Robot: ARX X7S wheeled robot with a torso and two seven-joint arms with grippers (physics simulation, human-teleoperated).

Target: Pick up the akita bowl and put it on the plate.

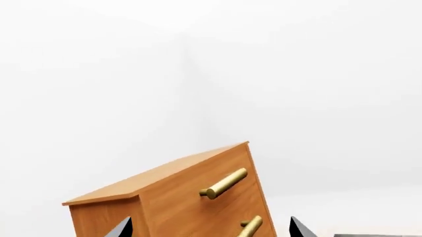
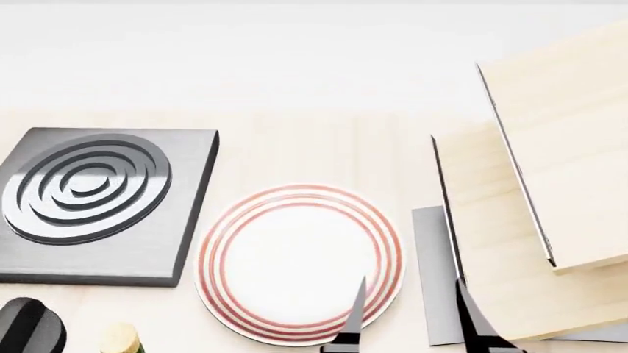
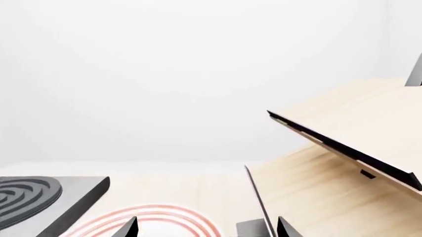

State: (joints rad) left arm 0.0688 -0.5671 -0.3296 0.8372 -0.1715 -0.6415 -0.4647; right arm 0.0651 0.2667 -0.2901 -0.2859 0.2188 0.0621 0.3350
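Note:
The plate (image 2: 299, 265) is white with red rings and lies flat on the pale wooden table, near the front centre in the head view. Its rim also shows in the right wrist view, plate (image 3: 155, 217). My right gripper (image 2: 410, 318) stands open just past the plate's right edge, one finger over the rim and nothing between the fingers; the right gripper (image 3: 207, 228) looks the same from the wrist. My left gripper (image 1: 211, 228) is open and empty, facing a wooden cabinet. The akita bowl is out of view in all frames.
A grey square stove burner (image 2: 98, 198) lies left of the plate. Slanted pale wooden panels (image 2: 549, 169) on a grey base (image 2: 432, 272) stand at the right. An orange-brown cabinet (image 1: 178, 192) with brass handles (image 1: 224, 183) faces the left gripper. A dark rounded shape (image 2: 25, 325) sits at the lower left.

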